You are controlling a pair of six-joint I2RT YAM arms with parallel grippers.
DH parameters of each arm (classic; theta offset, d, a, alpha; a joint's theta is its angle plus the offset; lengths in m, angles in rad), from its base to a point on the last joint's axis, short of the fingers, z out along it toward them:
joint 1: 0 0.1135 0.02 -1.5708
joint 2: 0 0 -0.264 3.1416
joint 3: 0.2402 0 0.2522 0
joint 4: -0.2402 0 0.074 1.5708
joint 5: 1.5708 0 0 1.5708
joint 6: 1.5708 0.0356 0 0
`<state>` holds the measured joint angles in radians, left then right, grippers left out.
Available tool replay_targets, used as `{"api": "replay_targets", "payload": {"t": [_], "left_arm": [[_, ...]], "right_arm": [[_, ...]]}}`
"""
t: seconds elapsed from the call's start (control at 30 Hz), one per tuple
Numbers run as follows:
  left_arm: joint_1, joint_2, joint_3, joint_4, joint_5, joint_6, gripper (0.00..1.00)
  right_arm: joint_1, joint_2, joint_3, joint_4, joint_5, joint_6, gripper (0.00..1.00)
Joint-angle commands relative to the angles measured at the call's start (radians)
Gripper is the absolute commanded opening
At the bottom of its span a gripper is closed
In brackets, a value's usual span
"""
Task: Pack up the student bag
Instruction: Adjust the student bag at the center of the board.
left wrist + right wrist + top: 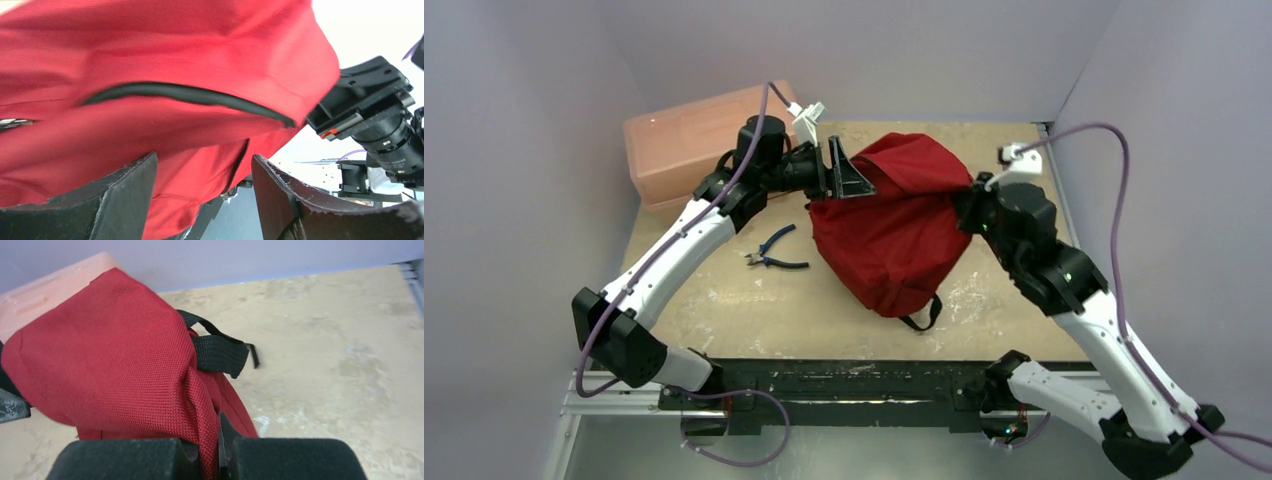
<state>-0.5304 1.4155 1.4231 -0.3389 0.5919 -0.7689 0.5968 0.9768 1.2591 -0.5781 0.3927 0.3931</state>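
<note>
The right gripper (218,442) is clamped on red fabric of the student bag (889,235), while the left gripper (204,172) stands open at its opposite side.

student bag (200,45): overruns the left wrist view at 9 and 12 o'clock.
right gripper (216,445): fingers cut by the wrist view's 6 o'clock edge; from above, tips buried in bag fabric.
pink box (679,145): 3 o'clock end hidden behind the left arm (714,215).
pliers (774,250): jaws too small to tell.
metal piece (12,122): blurred, cut by the 9 o'clock edge, identity unclear.
</note>
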Motion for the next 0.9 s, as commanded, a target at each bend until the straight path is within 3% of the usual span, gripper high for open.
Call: {"api": "replay_targets", "payload": {"t": [0.0, 0.17, 0.23, 0.37, 0.47, 0.57, 0.7, 0.8, 0.87], "left_arm": [[0.005, 0.025, -0.020, 0.031, 0.068, 0.006, 0.68], [0.005, -0.013, -0.052, -0.002, 0.027, 0.040, 0.68], [0.006, -0.035, -0.076, -0.030, -0.016, 0.075, 0.68], [0.005, -0.061, -0.132, -0.037, -0.063, 0.088, 0.68], [0.006, -0.086, -0.166, -0.056, -0.166, 0.099, 0.69], [0.005, -0.096, -0.220, -0.026, -0.241, 0.070, 0.70], [-0.013, -0.014, -0.312, 0.184, -0.159, -0.046, 0.69], [-0.041, 0.135, -0.244, 0.248, -0.125, -0.073, 0.67], [-0.053, 0.233, -0.174, 0.242, -0.112, -0.080, 0.66]], "right_arm": [[-0.029, -0.192, -0.127, 0.189, 0.202, 0.052, 0.00], [-0.029, -0.232, -0.254, 0.115, 0.202, 0.065, 0.01], [-0.029, -0.233, -0.241, 0.127, 0.147, 0.052, 0.13], [-0.031, -0.192, -0.182, 0.079, 0.220, 0.093, 0.01], [-0.051, -0.165, -0.152, 0.090, 0.171, 0.110, 0.00], [-0.075, -0.075, -0.111, 0.023, 0.170, 0.125, 0.06], [-0.136, -0.006, -0.142, -0.043, 0.185, 0.132, 0.16], [-0.212, -0.034, -0.219, -0.013, 0.109, 0.114, 0.30], [-0.258, -0.035, -0.250, 0.011, 0.049, 0.093, 0.32]]}}
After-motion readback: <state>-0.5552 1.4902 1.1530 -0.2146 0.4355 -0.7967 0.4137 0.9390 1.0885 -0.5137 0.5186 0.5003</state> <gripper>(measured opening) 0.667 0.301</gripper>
